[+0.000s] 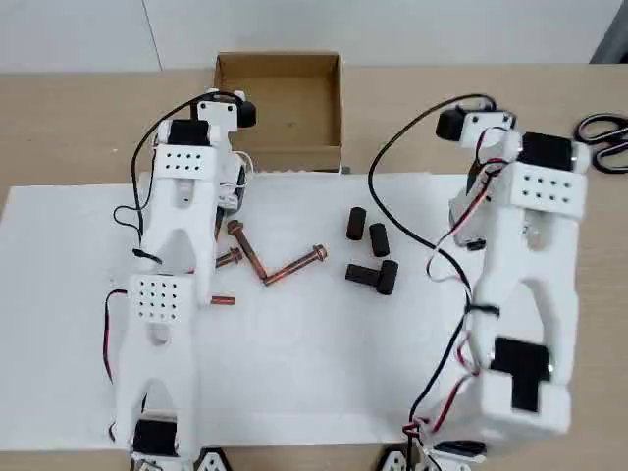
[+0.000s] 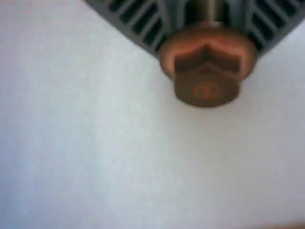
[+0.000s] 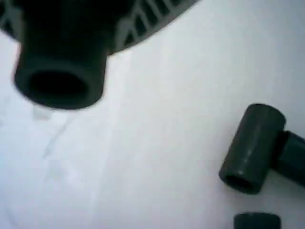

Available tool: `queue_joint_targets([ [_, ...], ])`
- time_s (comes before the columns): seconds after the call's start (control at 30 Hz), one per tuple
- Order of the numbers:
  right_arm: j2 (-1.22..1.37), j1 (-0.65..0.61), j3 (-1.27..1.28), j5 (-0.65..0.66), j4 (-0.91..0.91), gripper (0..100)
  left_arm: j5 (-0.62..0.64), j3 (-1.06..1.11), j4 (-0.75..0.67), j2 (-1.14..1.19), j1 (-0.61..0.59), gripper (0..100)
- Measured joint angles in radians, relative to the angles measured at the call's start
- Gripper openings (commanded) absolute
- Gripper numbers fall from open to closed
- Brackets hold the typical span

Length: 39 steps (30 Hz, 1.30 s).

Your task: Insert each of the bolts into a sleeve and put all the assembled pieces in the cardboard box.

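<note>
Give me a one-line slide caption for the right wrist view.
Right claw grips a black sleeve over the white sheet, with loose sleeves lying nearby.

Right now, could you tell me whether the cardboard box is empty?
Empty, as far as shows: the cardboard box has a bare floor in the high view, though the left arm covers one corner.

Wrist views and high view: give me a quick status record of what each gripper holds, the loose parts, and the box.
left gripper: shut on a bolt, head toward the camera, over the white sheet
right gripper: shut on a sleeve, open end showing
loose bolts: several on the sheet beside the left arm
loose sleeves: four, clustered mid-sheet
cardboard box: behind the sheet, no pieces inside
assembled pieces: none visible
</note>
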Motion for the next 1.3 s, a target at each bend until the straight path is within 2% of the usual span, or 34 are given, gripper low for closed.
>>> queue_joint_targets([
  [0.17,-0.183,-0.031,0.040,0.000,0.002,0.3,0.000,0.097,-0.011,-0.198,0.034,0],
  [0.33,-0.347,-0.097,0.207,0.000,0.003,0.3,-0.005,0.318,-0.011,-0.483,0.117,0],
  [0.5,-0.499,-0.107,0.368,0.000,0.003,0.3,-0.002,0.572,-0.009,-0.684,0.135,0],
  [0.7,-0.621,-0.109,0.474,-0.031,-0.058,0.2,0.012,0.717,-0.008,-0.864,0.175,0],
  [0.8,-0.684,-0.130,0.537,-0.150,-0.157,0.2,0.100,0.750,-0.044,-0.924,0.215,0],
  [0.97,-0.822,-0.264,0.680,-0.348,-0.305,0.2,0.310,0.847,-0.130,-1.010,0.276,0],
  [1.17,-1.019,-0.448,0.918,-0.385,-0.448,0.2,0.488,1.042,-0.176,-1.092,0.324,0],
  [1.3,-1.154,-0.528,1.073,-0.385,-0.516,0.2,0.511,1.171,-0.183,-1.186,0.324,0],
])
